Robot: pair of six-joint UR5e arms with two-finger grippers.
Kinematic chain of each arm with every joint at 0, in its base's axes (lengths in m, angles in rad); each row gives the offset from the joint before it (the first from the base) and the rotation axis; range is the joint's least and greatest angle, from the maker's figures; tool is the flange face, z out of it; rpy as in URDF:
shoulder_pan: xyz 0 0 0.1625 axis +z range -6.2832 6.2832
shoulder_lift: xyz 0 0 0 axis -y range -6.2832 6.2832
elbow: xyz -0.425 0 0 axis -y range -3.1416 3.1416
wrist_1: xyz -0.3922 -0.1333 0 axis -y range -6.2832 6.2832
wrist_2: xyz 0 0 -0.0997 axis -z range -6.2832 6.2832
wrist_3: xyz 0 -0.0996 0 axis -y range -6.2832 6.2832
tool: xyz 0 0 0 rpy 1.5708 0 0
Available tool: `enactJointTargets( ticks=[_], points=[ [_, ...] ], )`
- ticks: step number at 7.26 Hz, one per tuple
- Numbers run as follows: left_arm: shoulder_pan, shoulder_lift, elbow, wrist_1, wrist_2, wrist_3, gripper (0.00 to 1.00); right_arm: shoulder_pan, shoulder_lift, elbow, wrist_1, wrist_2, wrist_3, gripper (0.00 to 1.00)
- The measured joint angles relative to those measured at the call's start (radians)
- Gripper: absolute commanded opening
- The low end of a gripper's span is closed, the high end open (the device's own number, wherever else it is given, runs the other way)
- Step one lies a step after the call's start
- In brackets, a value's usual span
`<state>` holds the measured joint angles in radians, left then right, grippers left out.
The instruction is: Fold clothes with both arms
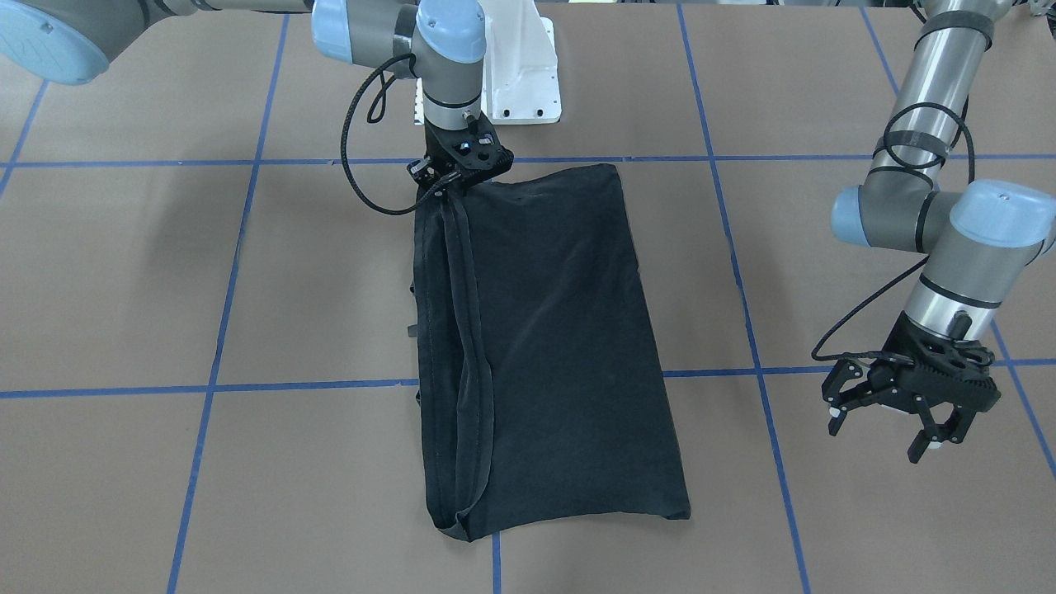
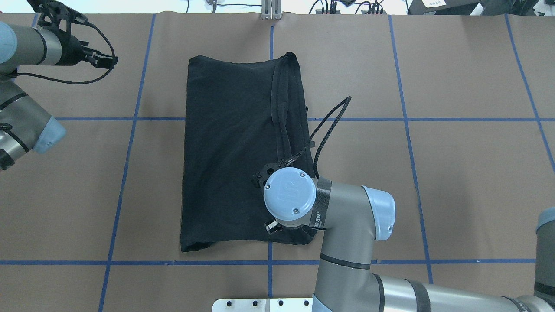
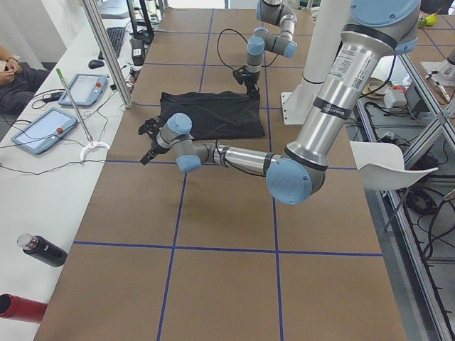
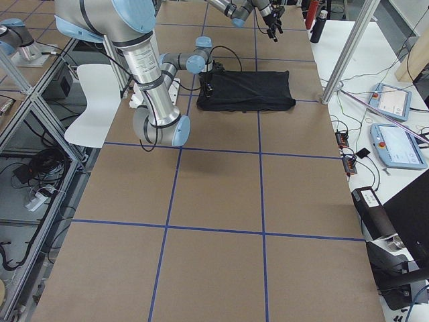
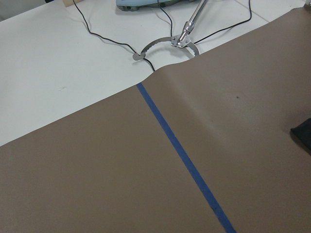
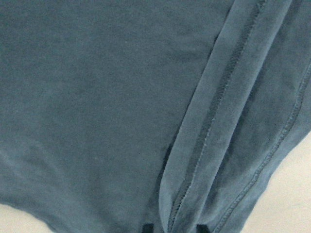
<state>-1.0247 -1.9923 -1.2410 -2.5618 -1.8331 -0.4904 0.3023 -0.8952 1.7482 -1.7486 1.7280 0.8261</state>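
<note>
The black T-shirt (image 1: 561, 330) lies folded into a long rectangle in the middle of the table (image 2: 433, 173), plain side up, its graphic hidden. It also shows in the overhead view (image 2: 230, 143). My right gripper (image 1: 445, 188) stands at the shirt's corner nearest the robot, closing around the doubled hem strip, which rises a little to it. The right wrist view shows the hem (image 6: 214, 111) running between the fingertips (image 6: 146, 227). My left gripper (image 1: 879, 437) is open and empty, hovering well off the shirt's side near the table's far edge. A shirt corner (image 5: 302, 136) shows in the left wrist view.
The white pedestal base (image 1: 520, 74) stands just behind the shirt. Blue tape lines (image 2: 125, 173) grid the brown paper. A side bench beyond the left gripper holds tablets (image 3: 43, 131), cables, a hooked tool (image 5: 170, 43) and bottles (image 3: 43, 249). A metal post (image 3: 106, 53) stands nearby.
</note>
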Motion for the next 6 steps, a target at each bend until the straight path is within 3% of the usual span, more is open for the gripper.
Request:
enactJointTargets(
  ticks=[3,6],
  points=[
    [0.0,-0.002,0.0,0.001,0.0,0.001,1.0,0.001,-0.002,-0.005,-0.003,0.001,-0.007,0.0],
    [0.0,-0.002,0.0,0.002,0.0,0.0,1.0,-0.004,0.001,-0.003,-0.021,0.005,-0.006,0.0]
  ],
)
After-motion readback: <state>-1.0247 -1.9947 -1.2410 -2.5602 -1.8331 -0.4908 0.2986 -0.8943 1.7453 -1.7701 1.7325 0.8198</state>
